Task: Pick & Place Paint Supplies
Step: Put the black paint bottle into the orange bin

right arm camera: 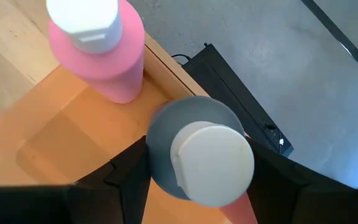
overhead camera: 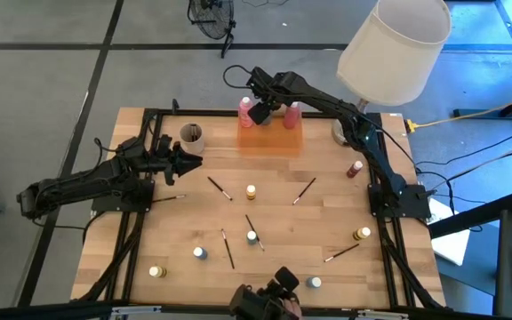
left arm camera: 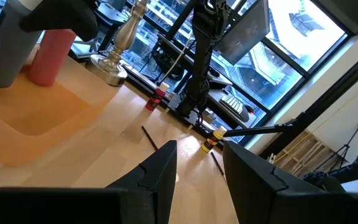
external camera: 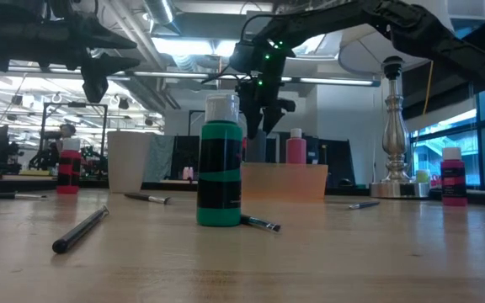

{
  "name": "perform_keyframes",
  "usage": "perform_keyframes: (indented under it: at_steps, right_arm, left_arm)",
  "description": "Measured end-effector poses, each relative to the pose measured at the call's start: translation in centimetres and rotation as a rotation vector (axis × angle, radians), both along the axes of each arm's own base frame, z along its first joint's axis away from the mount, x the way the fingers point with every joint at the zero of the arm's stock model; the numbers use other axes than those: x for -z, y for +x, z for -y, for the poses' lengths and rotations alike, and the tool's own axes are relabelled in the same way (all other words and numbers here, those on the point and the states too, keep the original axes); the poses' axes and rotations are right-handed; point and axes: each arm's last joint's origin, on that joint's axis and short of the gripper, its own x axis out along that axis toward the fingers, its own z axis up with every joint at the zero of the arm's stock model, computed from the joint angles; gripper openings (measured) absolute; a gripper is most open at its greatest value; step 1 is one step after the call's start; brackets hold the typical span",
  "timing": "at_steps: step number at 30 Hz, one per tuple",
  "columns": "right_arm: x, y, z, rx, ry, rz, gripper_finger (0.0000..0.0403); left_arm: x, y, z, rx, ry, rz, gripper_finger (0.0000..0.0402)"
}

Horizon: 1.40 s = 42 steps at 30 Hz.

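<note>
While gripping the grey bottle (right arm camera: 194, 149), right gripper (right arm camera: 194, 165) hangs over the orange tray (right arm camera: 73, 143).
Bottle upright between its part-closed jaws, tray directly below; left gripper (left arm camera: 197, 165) waits half-open, empty.

The wooden table (overhead camera: 327, 222) carries an orange tray (overhead camera: 271, 140) directly under the right gripper (overhead camera: 260, 113), a beige cup (overhead camera: 191, 138) just beside the left gripper (overhead camera: 189, 162), and small pots (overhead camera: 251, 192) and dark brushes (overhead camera: 219, 188) scattered well clear of both
</note>
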Motion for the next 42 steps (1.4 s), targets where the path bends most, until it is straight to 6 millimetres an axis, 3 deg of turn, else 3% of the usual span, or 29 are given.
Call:
perform_keyframes:
  at_steps: [35,42]
  right_arm:
    - [0.1,-0.2,0.0,-0.022,0.008,-0.031,0.0210]
    - [1.8,0.2,0.4,-0.027,0.042,-0.056,0.0210]
  left_arm:
    - [0.1,0.0,0.0,0.007,-0.069,-0.005,0.0127]
    - [0.1,0.0,0.0,0.007,-0.069,-0.006,0.0127]
